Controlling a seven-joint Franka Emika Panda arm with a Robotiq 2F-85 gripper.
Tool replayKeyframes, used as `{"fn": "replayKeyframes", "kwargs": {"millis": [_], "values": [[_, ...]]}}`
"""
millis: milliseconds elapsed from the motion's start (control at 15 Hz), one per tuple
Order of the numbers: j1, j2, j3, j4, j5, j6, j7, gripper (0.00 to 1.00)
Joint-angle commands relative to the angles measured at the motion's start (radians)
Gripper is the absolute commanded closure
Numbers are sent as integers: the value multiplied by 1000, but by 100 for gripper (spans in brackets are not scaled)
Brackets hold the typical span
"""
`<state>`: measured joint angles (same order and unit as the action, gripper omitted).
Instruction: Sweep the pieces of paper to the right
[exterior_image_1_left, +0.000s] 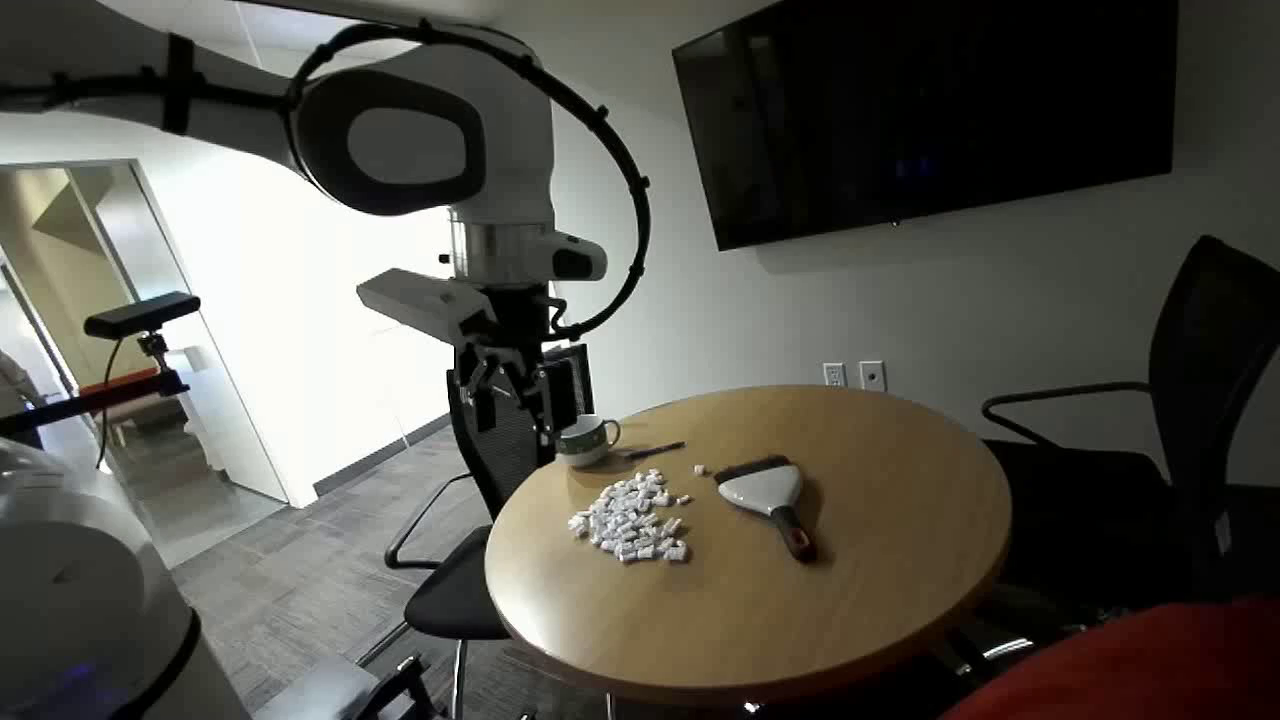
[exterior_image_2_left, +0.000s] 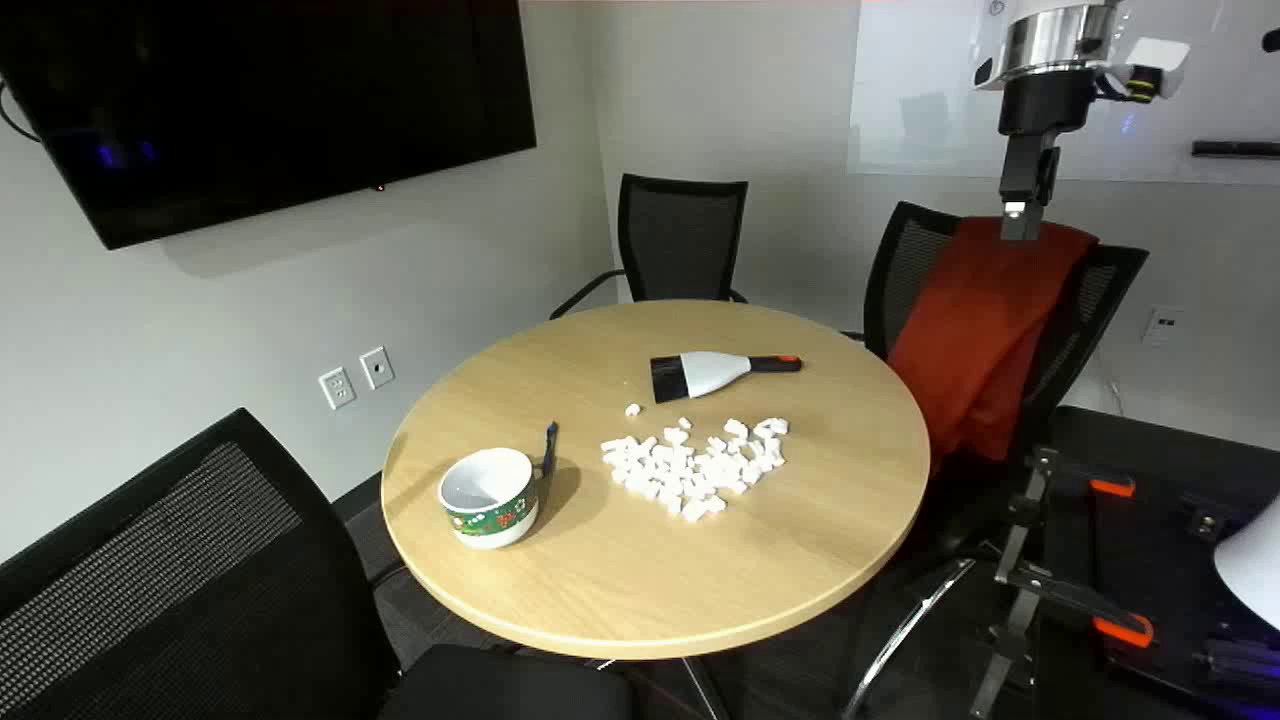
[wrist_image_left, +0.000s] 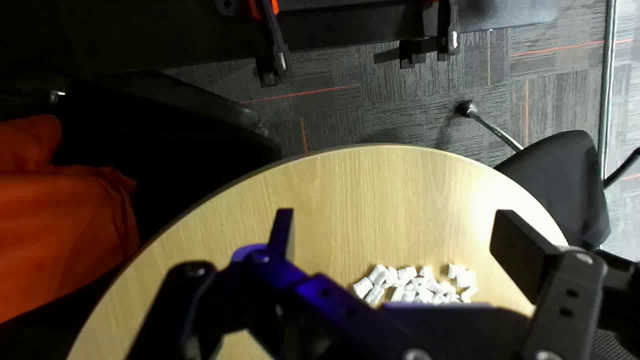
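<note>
The pieces of paper are a loose cluster of small white bits on the round wooden table, seen in both exterior views (exterior_image_1_left: 628, 518) (exterior_image_2_left: 690, 470). One bit lies apart, close to the brush bristles. In the wrist view part of the cluster (wrist_image_left: 417, 287) shows beyond the gripper body, which hides the rest. The brush (exterior_image_1_left: 762, 490) lies flat beside the cluster, with dark bristles, grey-white body and black handle; it also shows in an exterior view (exterior_image_2_left: 715, 373). My gripper (wrist_image_left: 395, 222) is open with nothing between its fingers. It hangs well above the table (exterior_image_1_left: 520, 405) (exterior_image_2_left: 1020, 222).
A mug with a green band (exterior_image_1_left: 585, 442) (exterior_image_2_left: 490, 500) stands on the table (exterior_image_2_left: 600, 600) near the edge. A dark pen (exterior_image_1_left: 657, 450) lies beside it. Black chairs (exterior_image_2_left: 683, 240) surround the table, one with a red cloth (exterior_image_2_left: 985, 330). A screen (exterior_image_1_left: 930, 110) hangs on the wall.
</note>
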<state>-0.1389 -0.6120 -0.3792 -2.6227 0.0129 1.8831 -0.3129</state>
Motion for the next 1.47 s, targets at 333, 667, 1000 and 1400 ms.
{"fn": "replayKeyframes", "kwargs": {"millis": [333,667,1000,1400], "values": [[-20,5,23,2,-1,11,-40,0],[-8,61,-2,91,-165,94,-255,0],[-28,69,-7,106,-193,225,-261,0],[-38,115,14,107,-272,319,-272,0]]}}
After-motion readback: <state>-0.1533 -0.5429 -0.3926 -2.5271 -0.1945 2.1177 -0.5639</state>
